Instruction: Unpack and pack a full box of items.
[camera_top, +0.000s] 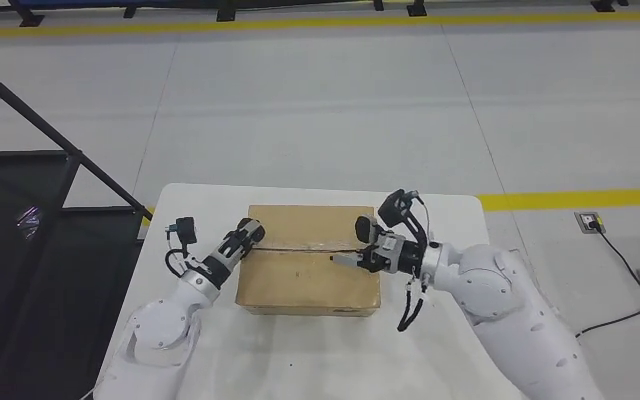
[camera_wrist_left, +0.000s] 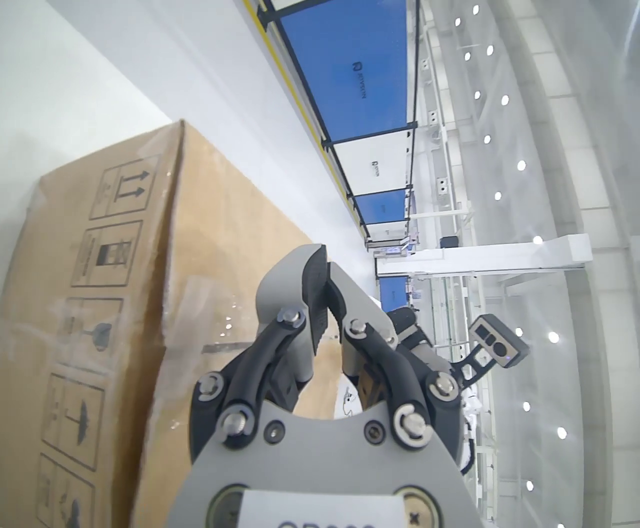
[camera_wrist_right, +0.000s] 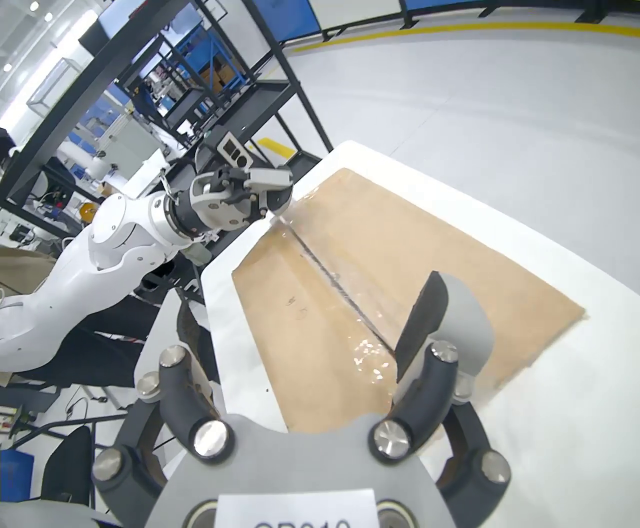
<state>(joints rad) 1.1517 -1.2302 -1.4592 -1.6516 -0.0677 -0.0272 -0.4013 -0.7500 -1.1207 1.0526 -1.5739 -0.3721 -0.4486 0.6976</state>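
Here, left fingers (camera_wrist_left: 314, 292) together at box (camera_wrist_left: 100, 310).

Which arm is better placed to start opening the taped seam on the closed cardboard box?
Probably the right: the right gripper hangs over the taped seam with fingers open. The left gripper is at the end of the box, fingers shut.

left gripper (camera_wrist_left: 324, 272): fingers pressed together | right gripper (camera_top: 352, 250): fingers spread

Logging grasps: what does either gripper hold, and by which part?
Right gripper open, empty. Left gripper shut at the box's seam end; whether it pinches tape cannot be told.
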